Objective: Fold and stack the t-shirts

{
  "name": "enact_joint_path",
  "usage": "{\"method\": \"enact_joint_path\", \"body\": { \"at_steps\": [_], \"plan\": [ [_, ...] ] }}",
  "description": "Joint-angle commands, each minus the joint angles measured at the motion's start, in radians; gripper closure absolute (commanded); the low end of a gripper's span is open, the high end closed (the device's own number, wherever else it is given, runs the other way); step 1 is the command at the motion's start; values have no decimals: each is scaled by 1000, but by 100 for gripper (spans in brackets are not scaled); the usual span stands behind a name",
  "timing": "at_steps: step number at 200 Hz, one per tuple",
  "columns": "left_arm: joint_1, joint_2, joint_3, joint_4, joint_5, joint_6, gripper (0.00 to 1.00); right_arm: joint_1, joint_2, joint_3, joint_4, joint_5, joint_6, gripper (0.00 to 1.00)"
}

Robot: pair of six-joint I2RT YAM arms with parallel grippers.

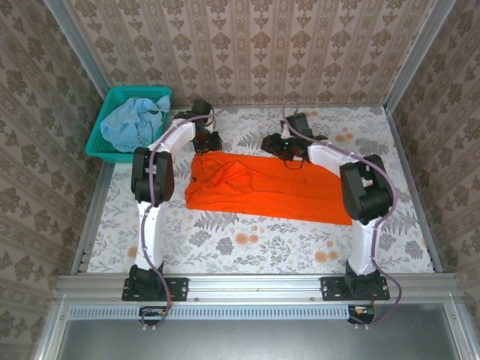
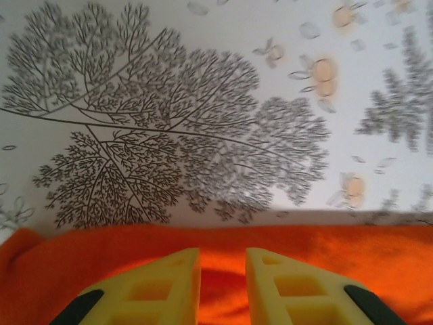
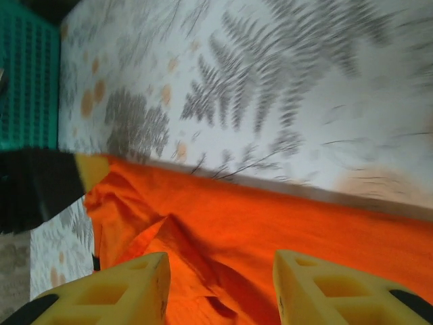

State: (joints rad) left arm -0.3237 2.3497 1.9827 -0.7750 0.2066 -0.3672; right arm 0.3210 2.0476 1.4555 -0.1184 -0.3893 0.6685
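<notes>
Two t-shirts were in sight. The orange t-shirt (image 1: 277, 187) lay on the middle of the flower-patterned counter (image 1: 247, 240) as a long band running left to right. Its right part was smooth, and its left part was rumpled, with a loose fold bunched on top. The pale blue t-shirt (image 1: 131, 120) sat crumpled inside the teal basket (image 1: 135, 91) at the far left corner, well apart from the orange one.

The left gripper (image 1: 210, 139) was at the far left corner of the orange shirt. In its wrist view the yellow fingers (image 2: 162, 284) stood a narrow way apart over the shirt's far edge. Orange cloth showed through the gap between them, and no cloth was pinched there.

The right gripper (image 1: 279, 146) was at the shirt's far edge, right of the middle. In its own wrist view the fingers (image 3: 318, 291) were spread wide over the wrinkled orange fabric and closed on nothing. Bare counter lay beyond the hem.
</notes>
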Motion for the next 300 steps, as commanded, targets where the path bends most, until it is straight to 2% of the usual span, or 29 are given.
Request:
{"method": "enact_joint_path", "body": {
  "at_steps": [1,77,168,208,227,255,277,300],
  "plan": [
    [17,51,39,-61,2,-18,76,43,90,127,-109,-41,-60,55],
    [25,88,54,-101,11,5,75,127,290,399,-254,-57,-78,57],
    [32,89,55,-104,14,15,75,166,309,404,-274,-67,-83,62],
    [34,92,62,-103,17,14,75,179,315,409,-290,-67,-84,73],
    [34,92,62,-104,17,15,75,181,310,410,-295,-69,-91,84],
    [34,91,61,-106,13,18,75,184,290,405,-307,-69,-108,94],
    [34,91,63,-106,10,21,75,188,253,378,-309,-84,-131,100],
    [34,92,64,-105,1,26,75,193,202,325,-305,-114,-162,100]
  ]
}}
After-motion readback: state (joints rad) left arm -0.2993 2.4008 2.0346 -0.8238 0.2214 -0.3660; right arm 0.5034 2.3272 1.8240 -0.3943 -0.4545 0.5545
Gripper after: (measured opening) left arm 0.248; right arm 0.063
